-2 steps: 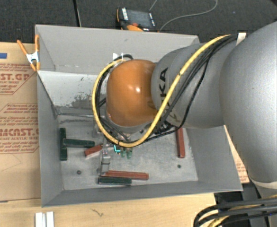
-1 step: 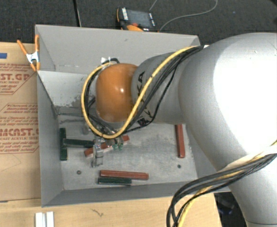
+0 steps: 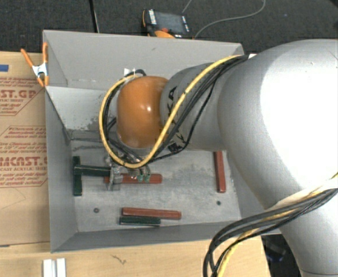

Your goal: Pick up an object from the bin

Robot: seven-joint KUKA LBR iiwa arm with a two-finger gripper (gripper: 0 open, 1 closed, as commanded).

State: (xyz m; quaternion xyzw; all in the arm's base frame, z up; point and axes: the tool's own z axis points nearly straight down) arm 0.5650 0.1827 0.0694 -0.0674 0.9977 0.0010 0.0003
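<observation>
Nearest me, by the front wall of the bin [image 3: 56,212], two bars lie side by side and touching: a long red-brown bar [image 3: 157,214] and, on its near side, a dark green bar [image 3: 138,221]. Neither is under the arm. One row back is where the work is. A dark green T-shaped piece [image 3: 77,176] lies flat at the left with its stem pointing right. A long red-brown stick [image 3: 141,178] lies flat just to the near side of the stem's line. The hand [image 3: 116,176] is low over the gap where stem tip and stick end nearly meet, closest to the stick's left end. I take the stick as the likeliest pick, but that is a guess. I cannot tell whether the hand is wide or narrow, because the wrist blocks it from here. I see nothing held. Farther right, well apart, another red-brown bar [image 3: 219,171] lies lengthwise near the right wall. Behind all this the orange cover [image 3: 138,111] and looped cables [image 3: 105,120] hang over the back floor. To do this step well I'd centre on one piece only, shifting right so the stick's middle sits under the hand. I'd close across its short width and keep clear of the T stem, then lift straight up. The risk I see is clipping both ends at once, or pushing the stick along the floor.
</observation>
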